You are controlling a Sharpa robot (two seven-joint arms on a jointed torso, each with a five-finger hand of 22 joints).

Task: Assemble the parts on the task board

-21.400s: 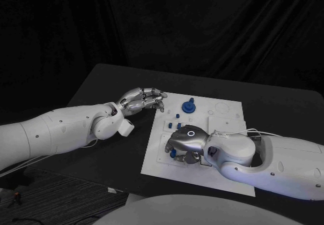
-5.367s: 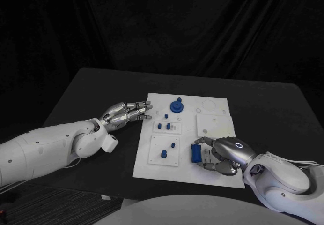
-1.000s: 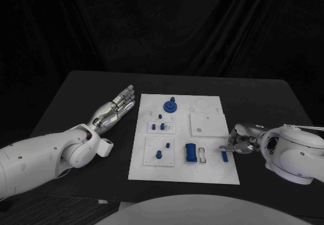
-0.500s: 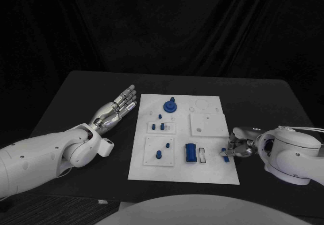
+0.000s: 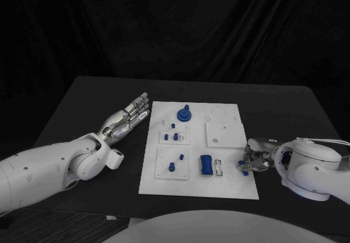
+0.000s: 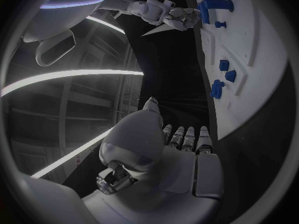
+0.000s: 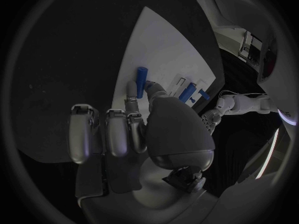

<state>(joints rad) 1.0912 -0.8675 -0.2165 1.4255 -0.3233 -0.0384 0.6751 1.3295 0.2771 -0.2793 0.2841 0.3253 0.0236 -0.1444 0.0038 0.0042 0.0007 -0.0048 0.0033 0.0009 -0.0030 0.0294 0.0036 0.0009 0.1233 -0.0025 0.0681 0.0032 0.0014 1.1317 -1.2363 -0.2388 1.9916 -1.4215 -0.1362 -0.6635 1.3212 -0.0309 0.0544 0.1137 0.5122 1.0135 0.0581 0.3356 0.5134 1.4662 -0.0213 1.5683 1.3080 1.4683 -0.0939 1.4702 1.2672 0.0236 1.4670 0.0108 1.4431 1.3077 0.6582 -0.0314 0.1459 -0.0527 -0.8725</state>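
Observation:
The white task board lies mid-table with blue parts on it: a round knobbed part, small pegs, a part on the near-left plate and a blue block. My right hand sits at the board's right edge and pinches a small blue peg between thumb and finger, low over the board. In the right wrist view the peg sticks out past the fingertips. My left hand lies flat with fingers straight, just off the board's left edge and holding nothing.
A raised square white plate sits on the board's right half. In the left wrist view the board runs beside my left hand. Black table surrounds the board on all sides.
Over the last second my right arm has shifted slightly toward the board and the near edge, fingers staying on the blue peg. My left hand has hardly moved.

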